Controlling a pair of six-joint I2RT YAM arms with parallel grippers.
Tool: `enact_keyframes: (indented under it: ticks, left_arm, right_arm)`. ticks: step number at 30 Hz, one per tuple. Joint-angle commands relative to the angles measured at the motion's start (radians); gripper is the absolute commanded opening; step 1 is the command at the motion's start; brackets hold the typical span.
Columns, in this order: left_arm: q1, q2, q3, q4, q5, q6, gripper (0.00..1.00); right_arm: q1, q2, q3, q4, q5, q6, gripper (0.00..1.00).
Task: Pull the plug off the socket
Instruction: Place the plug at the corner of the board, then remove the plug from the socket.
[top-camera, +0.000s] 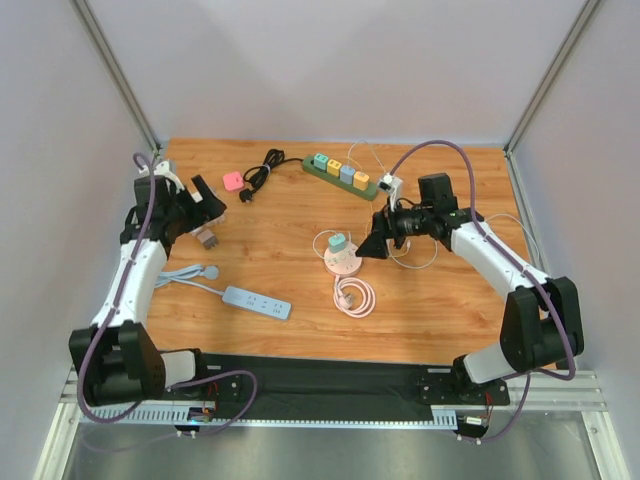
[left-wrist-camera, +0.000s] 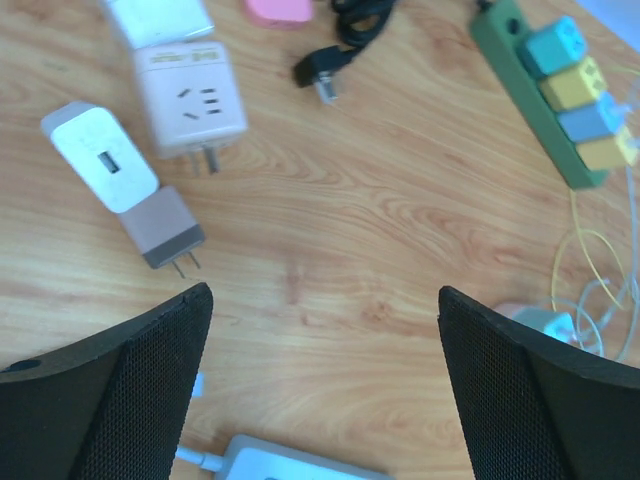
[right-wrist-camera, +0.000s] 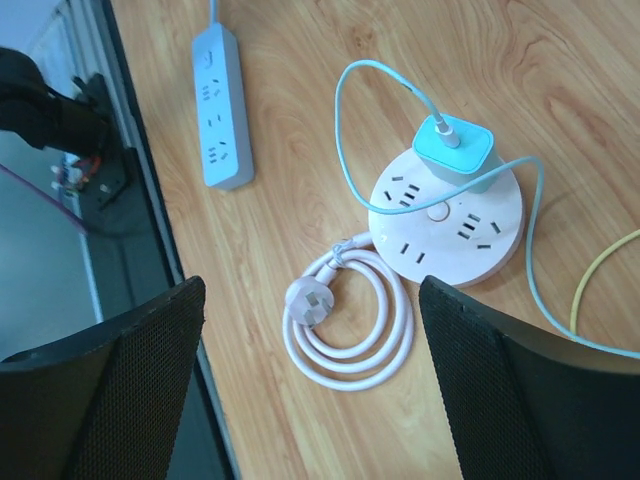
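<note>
A round pink-white socket (top-camera: 341, 263) lies mid-table with a teal plug (top-camera: 338, 243) seated in it. In the right wrist view the socket (right-wrist-camera: 440, 225) carries the teal plug (right-wrist-camera: 456, 150) at its far side, with a light blue cable looping away. My right gripper (top-camera: 376, 246) hangs open just right of the socket, above the table; in its wrist view (right-wrist-camera: 312, 375) the jaws stand wide apart over the coiled pink cord (right-wrist-camera: 350, 320). My left gripper (top-camera: 207, 199) is open at the far left; its wrist view (left-wrist-camera: 325, 380) shows bare wood between the jaws.
A green power strip (top-camera: 340, 176) with coloured plugs lies at the back. A light blue strip (top-camera: 256, 302) lies front left. Loose adapters (left-wrist-camera: 190, 95) and a white-grey charger (left-wrist-camera: 125, 185) lie by the left gripper. A pink adapter (top-camera: 233, 181) and black cable (top-camera: 262, 170) lie behind.
</note>
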Motion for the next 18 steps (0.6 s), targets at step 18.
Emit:
enact_keyframes:
  ticks: [18]
  left_arm:
    - [0.003, -0.305, -0.169, -0.075, 0.290, 0.195, 1.00]
  right_arm:
    - [0.275, 0.352, 0.501, -0.320, 0.571, -0.358, 0.92]
